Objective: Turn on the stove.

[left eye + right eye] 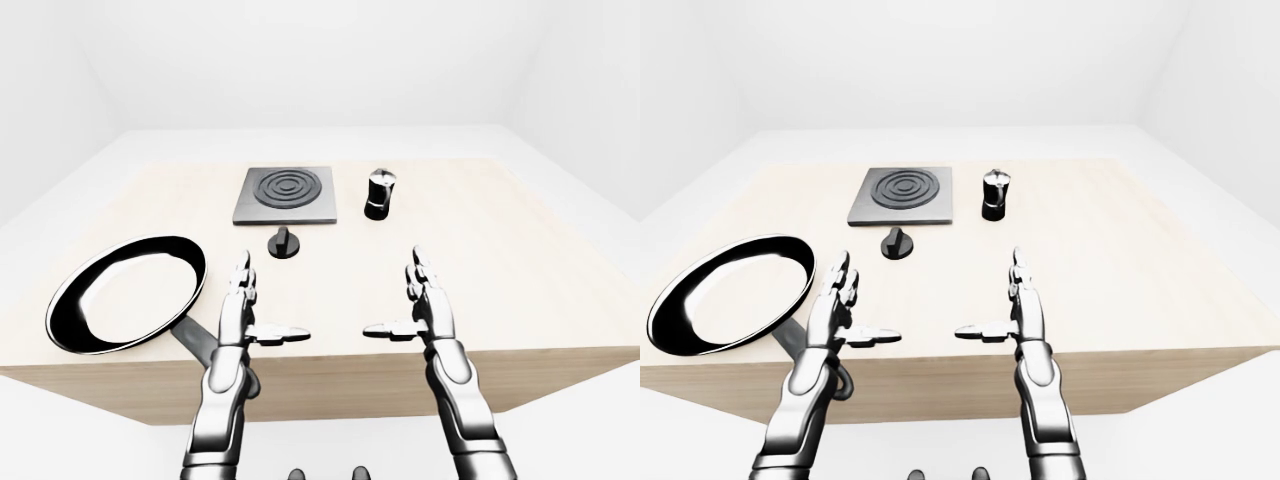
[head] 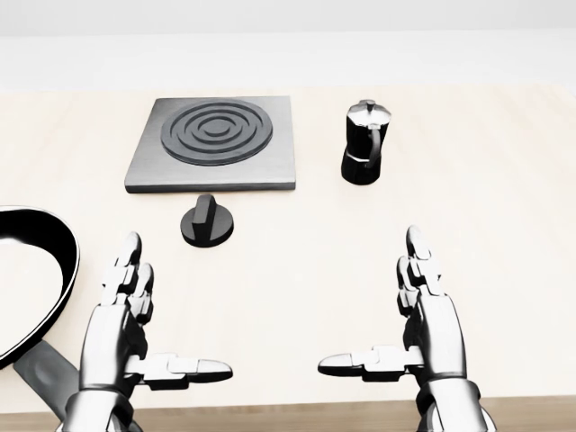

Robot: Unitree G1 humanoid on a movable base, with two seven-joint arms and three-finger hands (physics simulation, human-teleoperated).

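Note:
A dark grey square stove plate (image 2: 214, 144) with concentric rings lies on the wooden table (image 2: 504, 225) in the upper middle of the head view. Just below it stands a round black knob (image 2: 207, 221) with a raised ridge. My left hand (image 2: 144, 333) hovers open at the lower left, fingers straight, thumb pointing inward, well below the knob. My right hand (image 2: 400, 328) mirrors it at the lower right, also open. Neither hand touches anything.
A black and silver moka pot (image 2: 364, 144) stands to the right of the stove. A large black frying pan (image 1: 125, 292) lies at the table's left, its handle running under my left forearm. The table's near edge is right below my hands.

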